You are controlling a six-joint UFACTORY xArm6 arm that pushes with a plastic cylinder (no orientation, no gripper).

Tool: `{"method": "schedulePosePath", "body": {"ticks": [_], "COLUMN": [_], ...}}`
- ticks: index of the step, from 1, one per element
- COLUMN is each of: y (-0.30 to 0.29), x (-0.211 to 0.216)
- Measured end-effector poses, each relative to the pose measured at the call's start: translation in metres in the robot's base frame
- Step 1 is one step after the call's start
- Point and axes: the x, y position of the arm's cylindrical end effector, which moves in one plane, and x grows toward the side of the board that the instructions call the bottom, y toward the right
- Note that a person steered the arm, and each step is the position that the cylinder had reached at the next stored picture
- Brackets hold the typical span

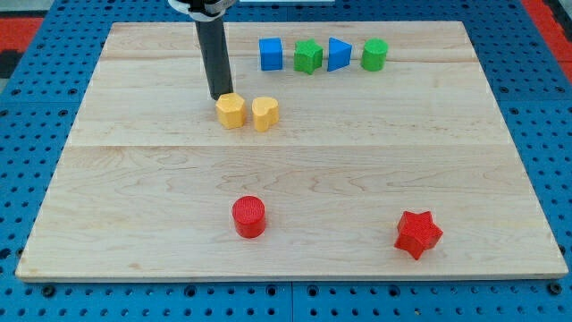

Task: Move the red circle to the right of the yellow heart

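The red circle stands near the view's bottom, left of centre. The yellow heart sits above it, toward the view's top, touching or almost touching a yellow hexagon on its left. My tip is at the upper edge of the yellow hexagon, just behind it, far above the red circle and left of the yellow heart.
A row along the view's top holds a blue cube, a green star, a blue triangle and a green cylinder. A red star lies at the view's bottom right. The wooden board has blue pegboard around it.
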Motion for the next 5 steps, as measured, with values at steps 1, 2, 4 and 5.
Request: {"method": "schedulePosePath", "body": {"ticks": [1, 2, 4, 5], "y": [0.004, 0.002, -0.069, -0.07], "x": [0.003, 0.003, 0.061, 0.145]}}
